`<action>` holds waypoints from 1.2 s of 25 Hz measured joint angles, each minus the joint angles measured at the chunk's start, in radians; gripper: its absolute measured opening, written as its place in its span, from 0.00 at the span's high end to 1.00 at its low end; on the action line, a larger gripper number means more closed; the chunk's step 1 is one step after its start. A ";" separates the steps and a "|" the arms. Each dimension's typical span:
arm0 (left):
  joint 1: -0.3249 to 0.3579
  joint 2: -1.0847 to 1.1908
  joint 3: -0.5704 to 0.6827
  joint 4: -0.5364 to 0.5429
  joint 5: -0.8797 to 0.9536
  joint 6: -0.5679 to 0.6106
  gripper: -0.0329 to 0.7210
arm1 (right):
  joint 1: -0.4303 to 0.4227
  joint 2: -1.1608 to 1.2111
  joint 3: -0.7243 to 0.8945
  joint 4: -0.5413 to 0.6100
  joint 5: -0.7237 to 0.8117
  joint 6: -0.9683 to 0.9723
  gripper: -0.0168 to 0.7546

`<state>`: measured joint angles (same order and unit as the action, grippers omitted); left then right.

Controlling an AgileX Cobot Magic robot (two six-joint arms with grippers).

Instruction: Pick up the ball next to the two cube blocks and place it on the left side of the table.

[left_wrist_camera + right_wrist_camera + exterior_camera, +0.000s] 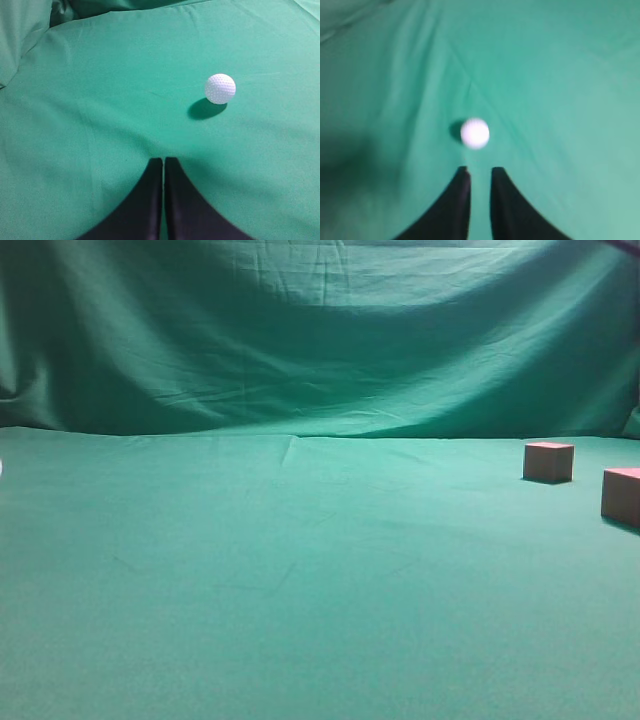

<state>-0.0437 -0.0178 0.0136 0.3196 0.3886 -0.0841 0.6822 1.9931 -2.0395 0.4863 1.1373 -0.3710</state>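
Note:
The white dimpled ball (pixel 220 88) lies on the green table (pixel 100 125), ahead and to the right of my left gripper (pixel 163 161), which is shut and empty. In the right wrist view a blurred white ball (pixel 475 133) lies free on the cloth just beyond my right gripper (pixel 479 171), whose jaws are shut and hold nothing. The two reddish-brown cube blocks (pixel 549 461) (pixel 622 495) stand at the far right in the exterior view, with no ball beside them. Neither gripper shows in the exterior view.
A tiny white sliver (pixel 1 468) shows at the left edge of the exterior view; I cannot tell what it is. The draped green backdrop (pixel 320 340) rises behind the table. Cloth folds (pixel 25 40) show at the upper left of the left wrist view.

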 joint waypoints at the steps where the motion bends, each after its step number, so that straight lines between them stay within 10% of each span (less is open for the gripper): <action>1: 0.000 0.000 0.000 0.000 0.000 0.000 0.96 | -0.017 -0.030 0.000 -0.045 0.050 0.034 0.98; 10: 0.000 0.000 0.000 0.000 0.000 0.000 0.96 | -0.055 -0.371 0.189 -0.356 0.116 0.250 0.98; 30: 0.000 0.000 0.000 0.000 0.000 0.000 0.96 | -0.055 -1.193 1.175 -0.388 -0.299 0.296 0.98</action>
<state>-0.0437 -0.0178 0.0136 0.3196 0.3886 -0.0841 0.6274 0.8004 -0.8642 0.0985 0.8379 -0.0748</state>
